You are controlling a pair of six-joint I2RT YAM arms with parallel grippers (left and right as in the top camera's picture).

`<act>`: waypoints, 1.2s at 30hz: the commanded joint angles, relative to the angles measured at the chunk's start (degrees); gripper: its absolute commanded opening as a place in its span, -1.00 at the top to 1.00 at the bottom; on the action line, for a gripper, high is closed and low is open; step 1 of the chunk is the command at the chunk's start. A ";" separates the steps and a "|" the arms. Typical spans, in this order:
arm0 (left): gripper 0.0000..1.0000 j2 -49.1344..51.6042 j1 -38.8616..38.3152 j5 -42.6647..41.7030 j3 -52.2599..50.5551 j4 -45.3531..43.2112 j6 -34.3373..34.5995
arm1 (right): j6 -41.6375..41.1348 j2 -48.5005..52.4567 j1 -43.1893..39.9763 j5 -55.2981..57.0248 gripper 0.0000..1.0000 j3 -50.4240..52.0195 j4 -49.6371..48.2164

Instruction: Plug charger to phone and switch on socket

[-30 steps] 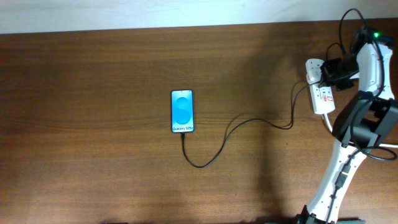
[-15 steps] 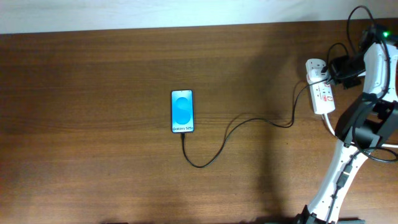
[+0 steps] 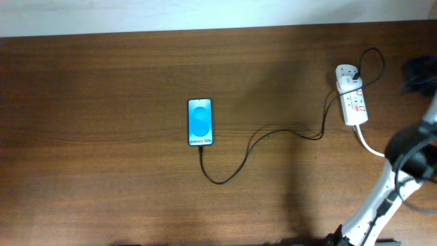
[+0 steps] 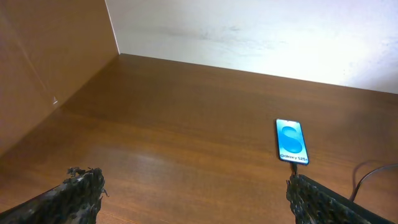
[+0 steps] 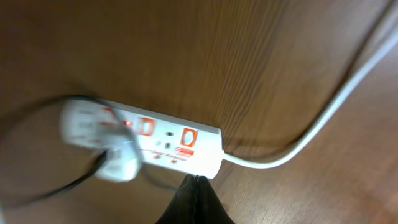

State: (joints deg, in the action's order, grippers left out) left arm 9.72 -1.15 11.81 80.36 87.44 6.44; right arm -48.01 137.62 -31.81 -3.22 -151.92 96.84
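Right gripper [image 5: 194, 198], fingers pinched together on nothing, is hanging near the socket [image 5: 155, 142] at the table's [image 3: 102, 171] right end. Best pressing straight down on a red switch [image 5: 188, 135], so it isn't sliding. Right wrist view is resolving the switches; overhead is adding the phone [image 3: 200, 122] mid-table, charger [image 3: 235, 164] meeting its lower edge. Left gripper [image 4: 196, 193] is gaping wide.

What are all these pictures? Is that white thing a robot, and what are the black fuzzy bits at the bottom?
Yes, it is a robot with two arms at a wooden table. One picture looks down from above; the other two come from cameras on its wrists. The black bits are the fingers of the left gripper, open and holding nothing. The right gripper is shut and empty, near the white socket. A blue phone lies on the table, and the thin black charger runs from it to the socket.
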 commanded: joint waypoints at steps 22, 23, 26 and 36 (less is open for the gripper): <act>-0.99 -9.29 -0.76 -0.20 18.38 9.25 -0.52 | -0.50 -62.42 0.72 -22.67 0.83 -0.17 -16.26; -0.99 -9.29 -0.79 -0.22 18.38 9.25 -0.52 | -0.50 -62.42 0.72 -23.23 0.83 0.42 -16.31; -0.99 -9.29 -0.79 -0.20 18.38 9.25 -0.52 | -2.03 -62.40 0.72 -25.35 0.82 1.99 -17.00; -0.99 -9.29 -0.83 -2.25 9.81 -1.09 -2.97 | -2.01 -62.53 0.72 -27.89 0.76 2.51 -18.16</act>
State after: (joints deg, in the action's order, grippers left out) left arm 0.49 -2.13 13.04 95.22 89.32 5.96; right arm -49.78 75.07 -31.29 -29.95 -149.64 78.89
